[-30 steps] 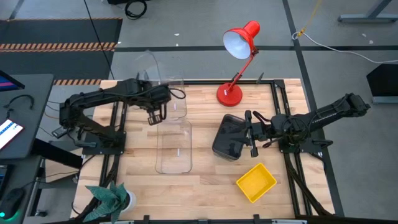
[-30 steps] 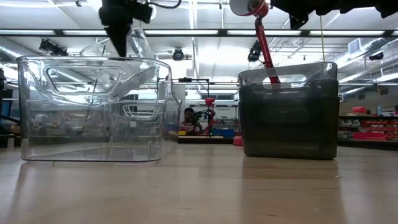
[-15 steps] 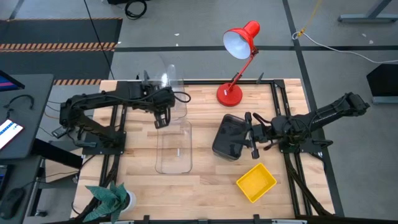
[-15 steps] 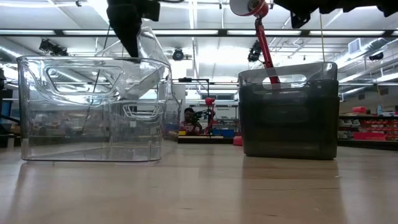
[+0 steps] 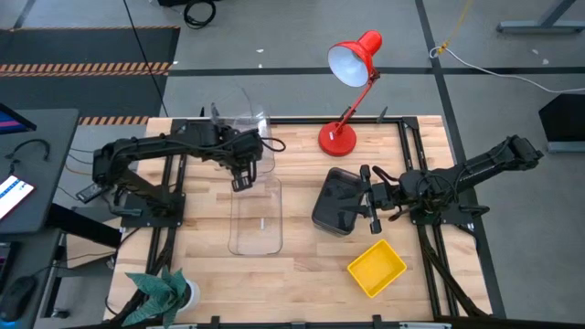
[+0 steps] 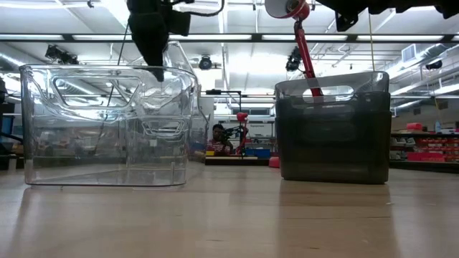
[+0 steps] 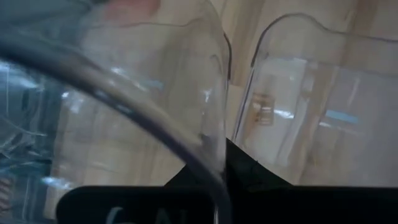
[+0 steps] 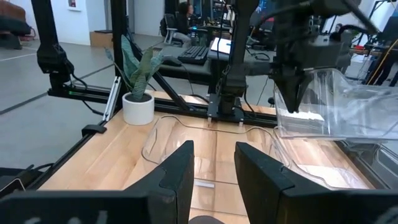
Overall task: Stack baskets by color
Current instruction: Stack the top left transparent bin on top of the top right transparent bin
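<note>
— Your left gripper (image 5: 241,176) is clamped tight on a clear basket's (image 5: 239,137) rim. It has carried it closer, tilted, over the second clear basket (image 5: 255,217).

— So nesting is near?

— Likely. Your right gripper (image 5: 369,197) waits part-open beside the grey basket (image 5: 336,201).

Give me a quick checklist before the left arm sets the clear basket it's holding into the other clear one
1. Left gripper shut on the lifted clear basket: ok.
2. Clear basket on the table upright, opening up: ok.
3. Lifted basket level: not ok, it hangs tilted.
4. Lifted basket lined up over the one below: not ok, only its near edge overlaps.
5. Right gripper out of the way, over the grey basket: ok.
6. Yellow basket apart: ok.
</note>
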`<state>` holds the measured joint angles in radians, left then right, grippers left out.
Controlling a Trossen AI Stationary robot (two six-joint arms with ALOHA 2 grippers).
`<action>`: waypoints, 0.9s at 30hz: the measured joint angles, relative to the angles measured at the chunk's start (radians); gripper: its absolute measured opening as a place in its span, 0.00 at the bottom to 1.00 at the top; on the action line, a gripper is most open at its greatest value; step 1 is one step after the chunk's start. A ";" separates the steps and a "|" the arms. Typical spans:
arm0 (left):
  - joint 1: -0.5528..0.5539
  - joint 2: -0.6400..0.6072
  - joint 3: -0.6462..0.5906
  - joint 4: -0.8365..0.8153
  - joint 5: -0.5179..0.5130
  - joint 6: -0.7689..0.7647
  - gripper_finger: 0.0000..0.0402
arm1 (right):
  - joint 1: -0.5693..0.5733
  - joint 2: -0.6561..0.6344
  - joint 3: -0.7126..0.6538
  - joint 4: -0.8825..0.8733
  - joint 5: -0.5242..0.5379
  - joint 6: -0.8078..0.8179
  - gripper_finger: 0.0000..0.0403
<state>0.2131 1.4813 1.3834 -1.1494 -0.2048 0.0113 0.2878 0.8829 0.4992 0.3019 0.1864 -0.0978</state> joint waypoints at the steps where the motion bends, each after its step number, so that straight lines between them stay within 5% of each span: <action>1: 0.000 0.010 0.000 0.002 -0.001 0.005 0.01 | 0.000 0.000 0.000 0.000 0.000 0.000 0.30; 27: 0.019 0.240 0.006 -0.070 0.015 0.080 0.01 | 0.000 0.000 0.000 -0.004 0.002 -0.007 0.30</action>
<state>0.2325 1.7212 1.3895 -1.2197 -0.1902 0.0912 0.2878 0.8829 0.4992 0.2976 0.1886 -0.1044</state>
